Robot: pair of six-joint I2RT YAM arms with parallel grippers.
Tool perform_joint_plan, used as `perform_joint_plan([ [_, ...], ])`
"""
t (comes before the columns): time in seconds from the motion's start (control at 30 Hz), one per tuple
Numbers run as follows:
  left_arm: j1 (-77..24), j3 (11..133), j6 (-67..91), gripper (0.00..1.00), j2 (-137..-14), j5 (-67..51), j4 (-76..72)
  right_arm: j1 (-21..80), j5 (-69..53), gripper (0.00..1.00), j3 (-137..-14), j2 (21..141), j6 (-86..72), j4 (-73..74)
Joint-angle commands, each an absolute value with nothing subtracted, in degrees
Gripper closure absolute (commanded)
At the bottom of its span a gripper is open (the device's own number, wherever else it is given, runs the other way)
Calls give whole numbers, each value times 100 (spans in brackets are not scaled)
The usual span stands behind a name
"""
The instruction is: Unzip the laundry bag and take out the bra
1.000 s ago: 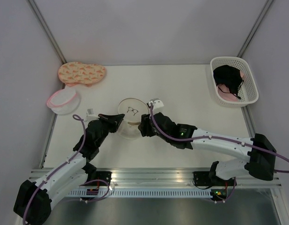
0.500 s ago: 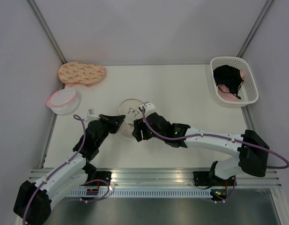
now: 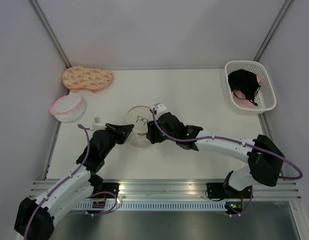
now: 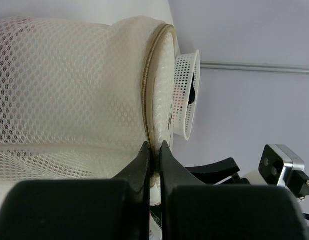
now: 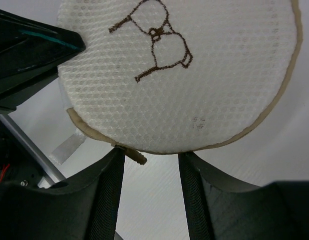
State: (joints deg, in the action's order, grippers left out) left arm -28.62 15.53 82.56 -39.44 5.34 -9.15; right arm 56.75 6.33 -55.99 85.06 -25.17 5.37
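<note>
My left gripper [image 4: 154, 150] pinches the brown zip rim [image 4: 148, 90] of the round cream mesh laundry bag [image 3: 138, 129] at mid-table, while my right gripper [image 5: 149, 161], unclenched astride the tan zip pull [image 5: 134, 156], could, I reckon, close beside it and just drag the bag.

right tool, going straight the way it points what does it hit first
The laundry bag: its brown zip rim and pull tab sit just ahead of the open right tool, though depth is unclear.

Left gripper [image 4: 155, 148] pinching laundry bag [image 4: 69, 90] zip rim (jaws pressed together), basket [image 4: 186, 95] beyond
</note>
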Motion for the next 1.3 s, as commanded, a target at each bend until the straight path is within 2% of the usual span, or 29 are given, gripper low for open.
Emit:
perform_joint_plan([
  [0.0, -2883, 1485, 8323, 98, -3973, 308, -975, 5643, 19, 48, -5757, 8499, -2426, 44],
  [0.07, -2883, 1494, 8306, 98, -4008, 316, -984, 5643, -210, 50, -5731, 8499, -2443, -121],
  [0.17, -2883, 1503, 8306, 98, -4069, 308, -1019, 5651, -553, 58, -5704, 8499, -2470, -219],
  [0.27, -2883, 1503, 8314, 98, -4131, 281, -1063, 5643, -773, 73, -5704, 8569, -2522, -255],
  [0.4, -2883, 1494, 8323, 98, -4105, 272, -1099, 5643, -853, 100, -5739, 8675, -2531, -202],
  [0.6, -2883, 1538, 8227, 98, -3929, 430, -1011, 5643, -703, 100, -5810, 8640, -2426, 351],
  [0.77, -2830, 1670, 7919, 98, -4007, 422, -1046, 5643, -212, 100, -5862, 8438, -2320, 1457],
  [1.0, -2777, 2135, 7050, 98, -4605, -560, -765, 5651, 2263, 100, -6134, 8323, -2627, 3321],
  [1.27, -2716, 3172, 5232, 98, -5166, -1458, 252, 5142, 3813, 100, -6345, 8411, -2927, 4289],
])
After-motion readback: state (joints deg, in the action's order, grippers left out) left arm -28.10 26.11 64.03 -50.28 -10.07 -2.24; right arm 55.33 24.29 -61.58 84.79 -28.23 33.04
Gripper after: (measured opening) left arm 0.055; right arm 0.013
